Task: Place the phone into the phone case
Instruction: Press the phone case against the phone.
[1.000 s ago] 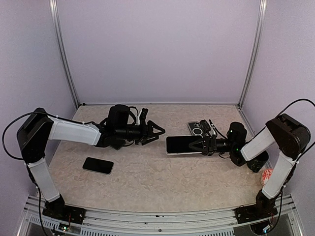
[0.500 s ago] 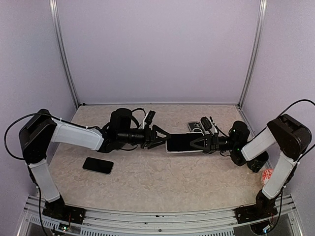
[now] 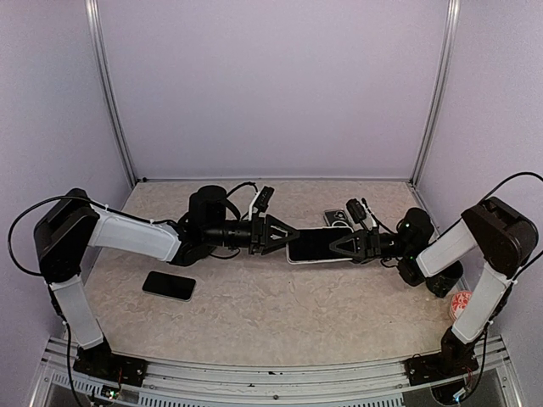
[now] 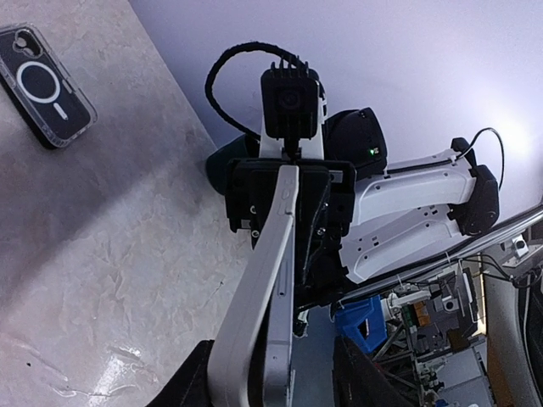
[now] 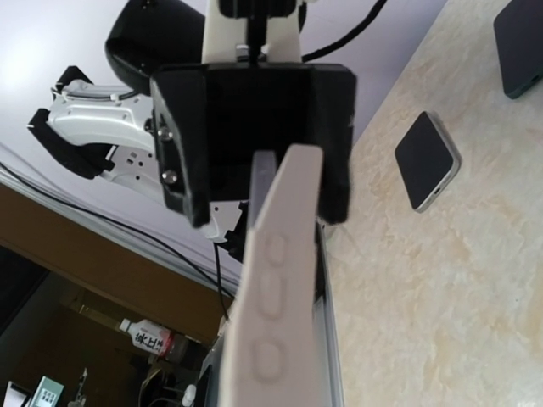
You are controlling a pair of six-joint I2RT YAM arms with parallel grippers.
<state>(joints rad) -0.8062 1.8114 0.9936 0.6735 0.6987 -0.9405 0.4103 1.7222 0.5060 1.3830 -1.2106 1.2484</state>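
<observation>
Left claw (image 3: 291, 236) advanced, spread around phone case (image 4: 254, 288) end; right claw (image 3: 333, 247) pinches it.

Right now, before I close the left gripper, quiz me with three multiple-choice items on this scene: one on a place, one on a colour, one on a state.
1. Where does the loose black phone lie in the top view?
A) near-left part of the table
B) back right corner
C) leaning on the back wall

2. What colour is the edge of the held phone case?
A) red
B) pale grey
C) green

3. How is the left gripper?
A) shut on the black phone
B) open, fingers either side of the case's end
C) resting shut on the table

Answers:
1 A: it lies flat beside the left arm, apart from both grippers.
2 B: both wrist views show its pale side edge-on.
3 B: the left wrist view shows a gap beside the case, which the right gripper clamps.
</observation>
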